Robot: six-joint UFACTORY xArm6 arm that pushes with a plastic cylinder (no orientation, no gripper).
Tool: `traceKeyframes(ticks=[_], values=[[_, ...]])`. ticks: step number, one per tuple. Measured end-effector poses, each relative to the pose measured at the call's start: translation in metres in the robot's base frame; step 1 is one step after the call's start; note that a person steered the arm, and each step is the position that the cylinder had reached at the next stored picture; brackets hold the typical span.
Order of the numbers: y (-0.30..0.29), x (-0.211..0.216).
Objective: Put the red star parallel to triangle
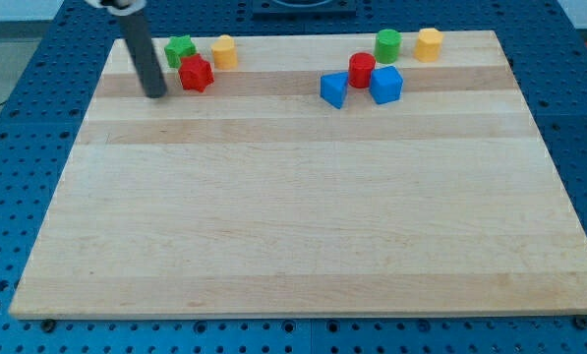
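Observation:
The red star point(196, 74) lies near the board's top left. A green block point(180, 49) touches it at its upper left and a yellow block point(223, 51) sits just to its upper right. My tip point(155, 94) is on the board just left of the red star, a small gap apart. A blue triangle-like block point(334, 89) lies at the top middle-right, next to a red cylinder point(362, 70) and a blue block point(385, 85).
A green cylinder point(387, 44) and a yellow block point(428, 44) stand near the top right edge. The wooden board point(303, 226) lies on a blue perforated table point(8, 197).

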State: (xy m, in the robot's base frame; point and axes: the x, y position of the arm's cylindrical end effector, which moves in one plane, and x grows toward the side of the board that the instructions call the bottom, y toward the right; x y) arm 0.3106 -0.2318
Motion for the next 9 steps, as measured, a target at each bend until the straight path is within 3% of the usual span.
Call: traceKeyframes(ticks=[2,4,6,9], values=[[-0.072,0.000],[-0.071,-0.019],[-0.017,-0.025],[-0.013,-0.032]])
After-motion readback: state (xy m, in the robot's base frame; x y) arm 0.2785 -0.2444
